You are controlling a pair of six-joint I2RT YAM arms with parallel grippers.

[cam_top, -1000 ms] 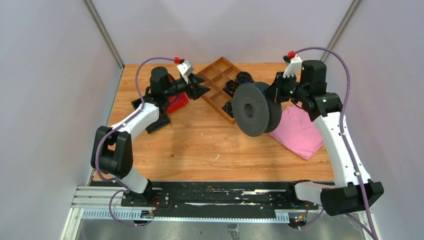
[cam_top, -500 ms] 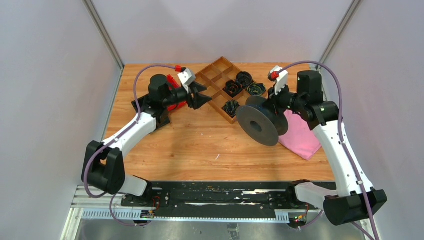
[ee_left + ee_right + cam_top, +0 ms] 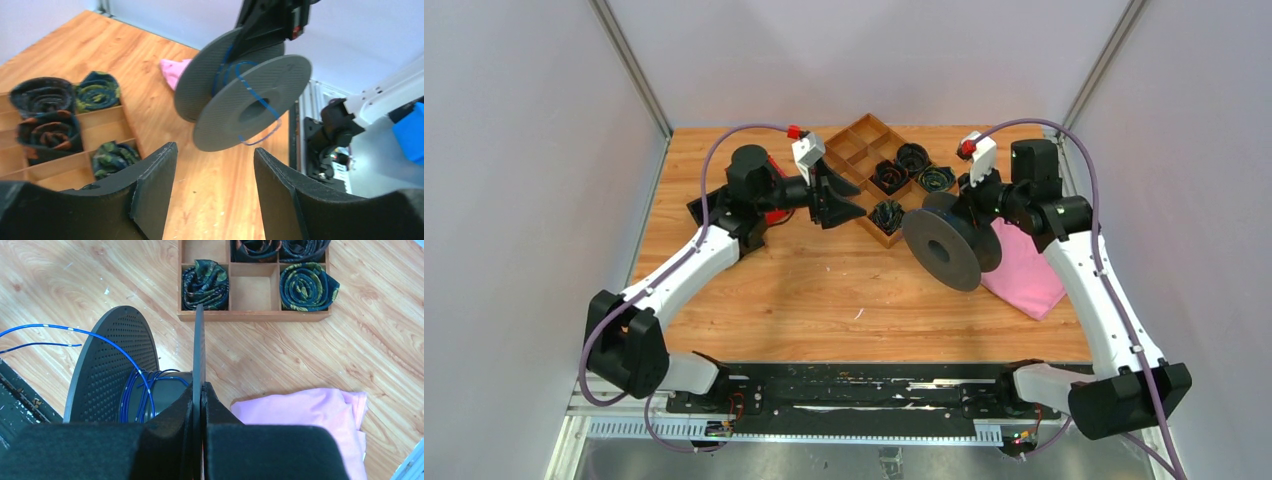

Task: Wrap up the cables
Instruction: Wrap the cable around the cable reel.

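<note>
Above the surface (image 3: 824, 290), my right tool (image 3: 201, 390) clamps the dark grey round spool (image 3: 939, 250) of thin blue cable (image 3: 132, 390). My left tool (image 3: 215, 150) gapes empty.

This looked like a robotics lab test cell: blank pale panels (image 3: 524, 180) on metal corner posts (image 3: 630, 65) boxed in a wooden tabletop (image 3: 824, 290), and robot arms (image 3: 679, 268) were bolted to a black rail (image 3: 854, 385) on what seemed aluminium framing (image 3: 614, 402).
</note>
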